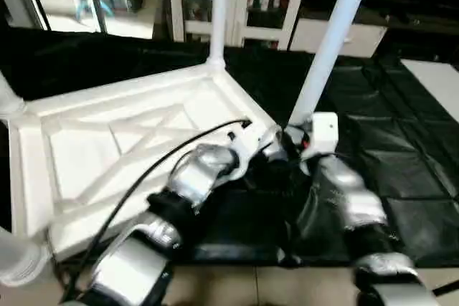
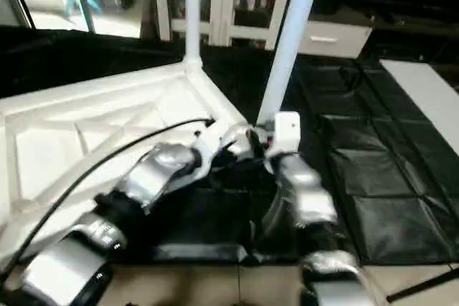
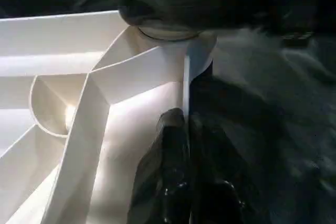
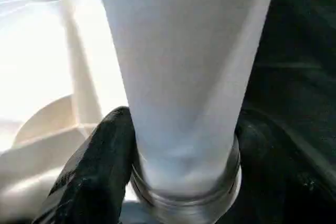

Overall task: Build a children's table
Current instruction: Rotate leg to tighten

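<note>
Table top (image 1: 107, 148): we've got it ribs-up on the black mat (image 1: 401, 170), nearest our left arm.
Far leg (image 1: 219, 12): seated upright in its corner socket.
Near leg (image 1: 330, 41): right gripper (image 4: 178, 145) clamped round its base at the socket, prob. not yet home.
Left gripper (image 3: 186, 171): jaws pinched on the top's edge wall.
Remaining: by our count, other corners partly out of view.
Writing: none legible.

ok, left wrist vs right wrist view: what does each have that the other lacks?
Left wrist: the left claw shut on the thin edge wall of the table top, near a corner. Right wrist: the right claw gripping the leg low down, near its ringed end. Both: the top's ribbed underside and the black mat.
</note>
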